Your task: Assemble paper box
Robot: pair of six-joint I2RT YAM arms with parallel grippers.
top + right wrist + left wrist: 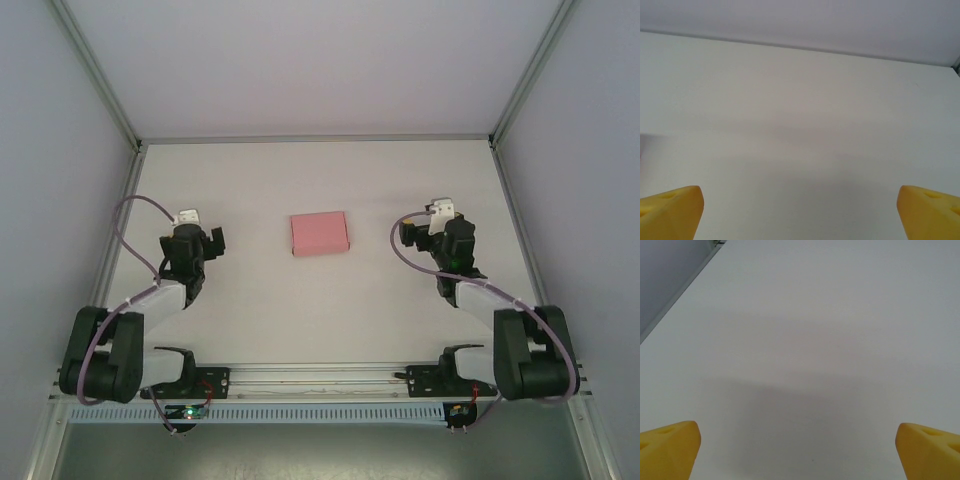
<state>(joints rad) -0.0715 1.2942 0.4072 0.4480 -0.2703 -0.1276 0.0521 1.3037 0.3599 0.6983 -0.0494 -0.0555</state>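
Observation:
The pink paper box (319, 233) lies as a small closed rectangle in the middle of the white table, with nothing touching it. My left gripper (190, 240) hangs to its left, well apart from it. My right gripper (441, 234) hangs to its right, about as far away. In the left wrist view the two yellow fingertips (667, 447) stand wide apart over bare table, with nothing between them. The right wrist view shows its yellow fingertips (670, 210) spread just as wide, also with nothing between them.
The white table (320, 310) is enclosed by grey walls with aluminium corner posts (95, 70). A metal rail (320, 375) runs along the near edge between the two arm bases. The back wall (800, 20) meets the table ahead of the right gripper.

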